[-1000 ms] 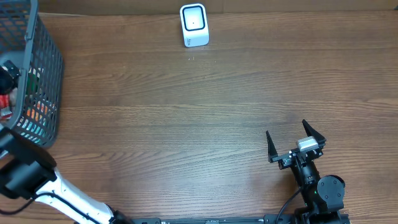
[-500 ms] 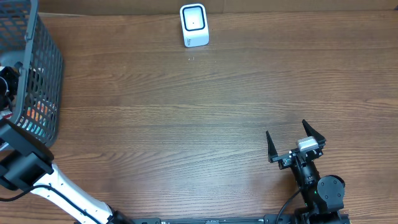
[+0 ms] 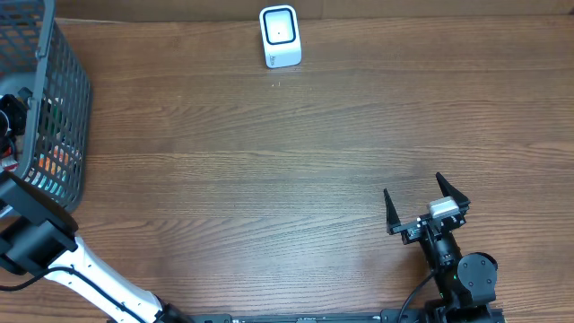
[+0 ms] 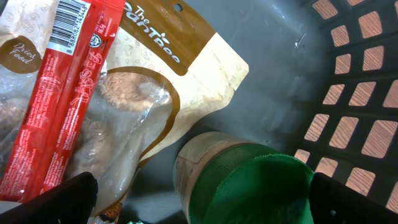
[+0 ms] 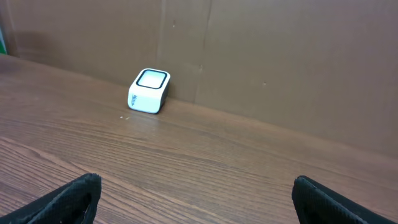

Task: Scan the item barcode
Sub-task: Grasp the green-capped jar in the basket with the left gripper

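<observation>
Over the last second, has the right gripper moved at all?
No. The right gripper sits in the same spot in the overhead view, just as far from the white scanner as before, with its jaws open the same way.

Green jar lid [image 4: 261, 193]; red packet [image 4: 65, 93]; tan-brown pouch [image 4: 199, 68]; white scanner [image 3: 280, 37]; wood-grain table [image 3: 269, 179].
</observation>
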Controlling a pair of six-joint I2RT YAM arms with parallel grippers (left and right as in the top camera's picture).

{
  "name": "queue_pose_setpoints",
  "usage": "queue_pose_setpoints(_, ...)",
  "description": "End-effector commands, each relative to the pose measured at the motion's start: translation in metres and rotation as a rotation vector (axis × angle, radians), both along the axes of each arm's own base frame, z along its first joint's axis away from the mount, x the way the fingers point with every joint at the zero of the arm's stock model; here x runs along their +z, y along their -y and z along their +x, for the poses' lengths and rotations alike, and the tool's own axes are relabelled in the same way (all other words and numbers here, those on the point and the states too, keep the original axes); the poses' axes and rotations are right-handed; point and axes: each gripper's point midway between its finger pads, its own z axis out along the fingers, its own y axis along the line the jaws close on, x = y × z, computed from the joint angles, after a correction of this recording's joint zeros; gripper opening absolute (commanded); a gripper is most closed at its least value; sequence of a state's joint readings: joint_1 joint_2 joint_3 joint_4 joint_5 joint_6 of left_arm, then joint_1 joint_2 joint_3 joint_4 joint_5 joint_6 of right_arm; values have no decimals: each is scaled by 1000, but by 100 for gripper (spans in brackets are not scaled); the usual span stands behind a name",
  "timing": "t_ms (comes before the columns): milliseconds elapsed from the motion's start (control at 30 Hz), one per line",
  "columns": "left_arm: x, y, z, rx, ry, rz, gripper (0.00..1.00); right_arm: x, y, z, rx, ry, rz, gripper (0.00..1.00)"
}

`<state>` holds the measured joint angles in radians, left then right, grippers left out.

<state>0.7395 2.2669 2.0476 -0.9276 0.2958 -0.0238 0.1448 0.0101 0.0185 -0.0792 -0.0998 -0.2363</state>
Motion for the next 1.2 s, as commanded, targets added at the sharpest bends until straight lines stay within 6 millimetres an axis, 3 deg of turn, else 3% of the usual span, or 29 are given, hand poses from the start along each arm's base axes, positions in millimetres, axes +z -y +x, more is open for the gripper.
queue_pose_setpoints(0, 23, 1, 3, -6, 33, 43, 100, -2, 0, 0, -2, 1, 0, 100)
queue_pose_setpoints(133, 33, 1, 4, -6, 51, 58, 100, -2, 0, 0, -2, 1, 0, 100)
queue_pose_setpoints(267, 58, -1, 8, -9, 106, 101, 100, -2, 0, 0, -2, 1, 0, 100)
queue_pose_setpoints(367, 70, 9, 16, -61, 166, 76, 100, -2, 0, 0, -2, 1, 0, 100)
queue_pose_setpoints(633, 29, 26, 24, -149, 80, 75, 100, -2, 0, 0, -2, 1, 0, 100)
queue_pose_setpoints(1000, -24, 26, 13, -129, -74, 45, 100, -2, 0, 0, -2, 1, 0, 100)
queue_pose_setpoints(1167, -37, 22, 5, -114, -127, 52, 79, -2, 0, 0, -1, 1, 0, 100)
